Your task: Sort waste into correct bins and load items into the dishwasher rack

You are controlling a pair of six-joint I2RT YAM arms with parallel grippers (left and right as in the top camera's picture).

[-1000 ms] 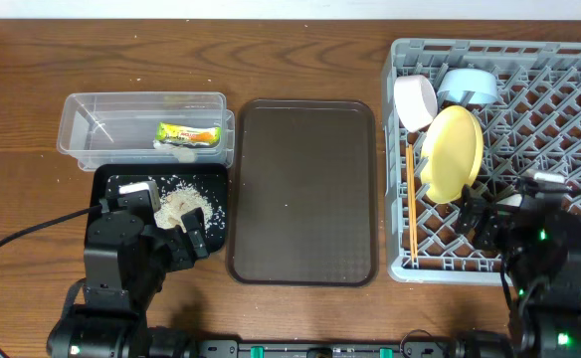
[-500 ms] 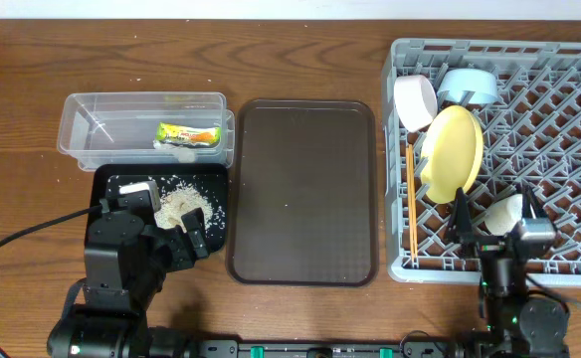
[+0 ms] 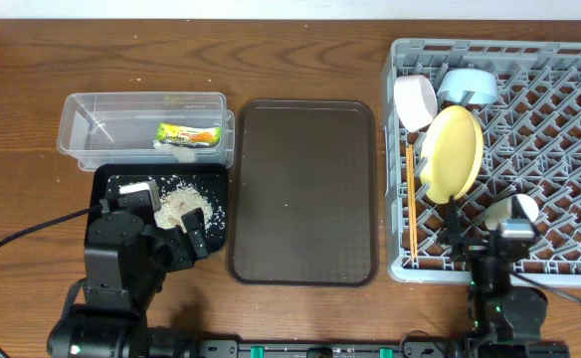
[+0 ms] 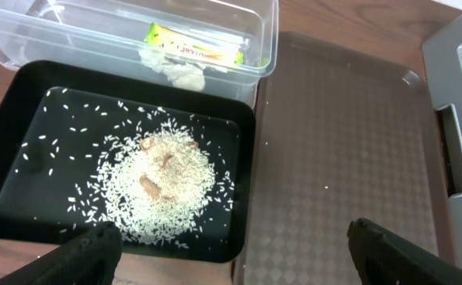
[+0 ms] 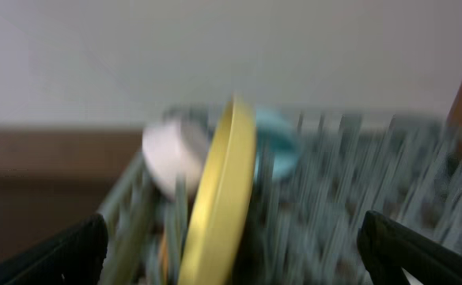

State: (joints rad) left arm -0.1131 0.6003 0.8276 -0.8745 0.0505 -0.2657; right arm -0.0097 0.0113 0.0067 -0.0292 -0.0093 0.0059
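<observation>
1. Dishwasher rack (image 3: 559,119), right: holds the yellow plate (image 3: 452,151) on edge, white bowl (image 3: 415,99), light blue bowl (image 3: 468,87), chopsticks (image 3: 410,199) and white cup (image 3: 509,211).
2. Clear tub (image 3: 82,129), far left: holds the snack wrapper (image 3: 188,133); red lettering illegible.
3. Black tray (image 3: 216,189): holds the rice (image 3: 183,204).
4. Left gripper (image 4: 231,237) and right gripper (image 5: 231,233): jaws spread, empty.

Over to the left arm (image 3: 121,264): chunky matt-black housings, a pale grey block at its far end, and a black cable (image 3: 17,244) curling away left. The right arm (image 3: 501,298) has the same black shells, narrower from above. Fingers (image 4: 88,252) on both tools are black, blunt and rounded.
</observation>
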